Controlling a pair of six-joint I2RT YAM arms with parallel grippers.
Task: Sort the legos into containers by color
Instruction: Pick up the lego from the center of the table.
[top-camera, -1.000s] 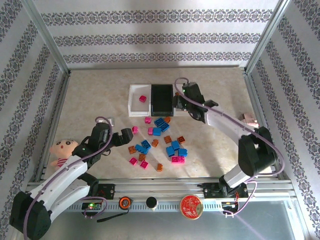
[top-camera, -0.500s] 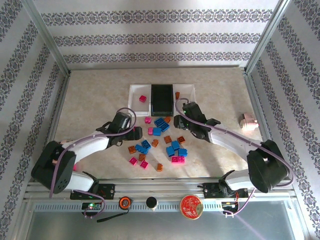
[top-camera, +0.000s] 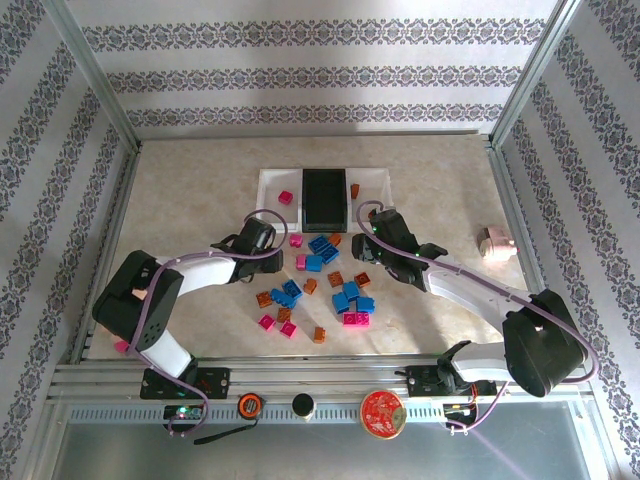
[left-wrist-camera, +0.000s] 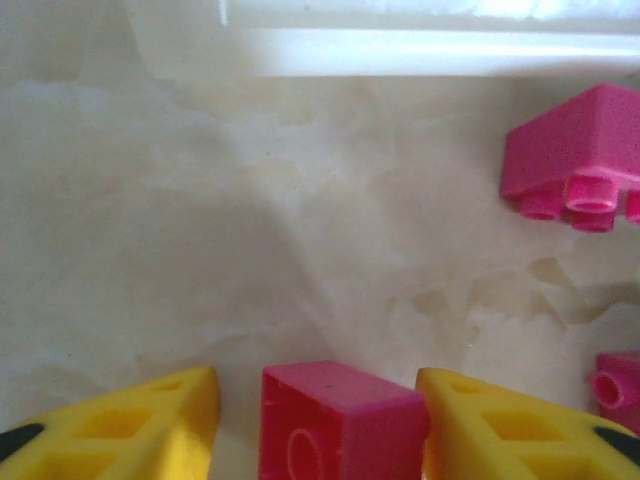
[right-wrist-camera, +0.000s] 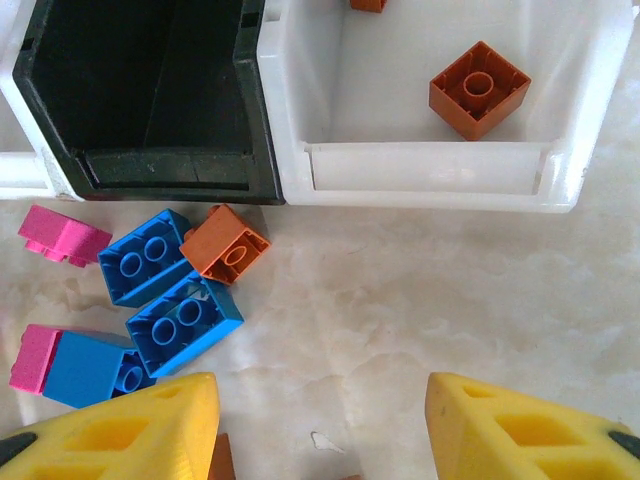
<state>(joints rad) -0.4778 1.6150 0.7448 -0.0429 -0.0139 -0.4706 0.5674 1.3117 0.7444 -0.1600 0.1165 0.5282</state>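
Pink, blue and orange legos (top-camera: 320, 245) lie scattered on the table in front of the containers. My left gripper (top-camera: 273, 262) (left-wrist-camera: 316, 400) stands low around a pink brick (left-wrist-camera: 340, 420). Its right finger touches the brick and a narrow gap shows at the left finger. My right gripper (top-camera: 364, 253) (right-wrist-camera: 320, 400) hangs open over bare table near a blue brick (right-wrist-camera: 185, 322), with nothing between its fingers. The left white tray (top-camera: 270, 212) holds one pink brick (top-camera: 285, 197). The black tray (top-camera: 323, 197) (right-wrist-camera: 150, 90) looks bare. The right white tray (top-camera: 374, 180) (right-wrist-camera: 430, 165) holds an orange brick (right-wrist-camera: 479, 90).
A pale pink lump (top-camera: 495, 242) lies at the right side of the table. Metal frame rails (top-camera: 110, 230) run along both sides and the near edge. More bricks lie toward the front, among them a pink pair (top-camera: 356, 319) and an orange one (top-camera: 319, 334).
My left arm swung right to the pink brick and its jaws narrowed around it. My right arm drew back from the right white tray toward the pile, leaving an orange brick there.
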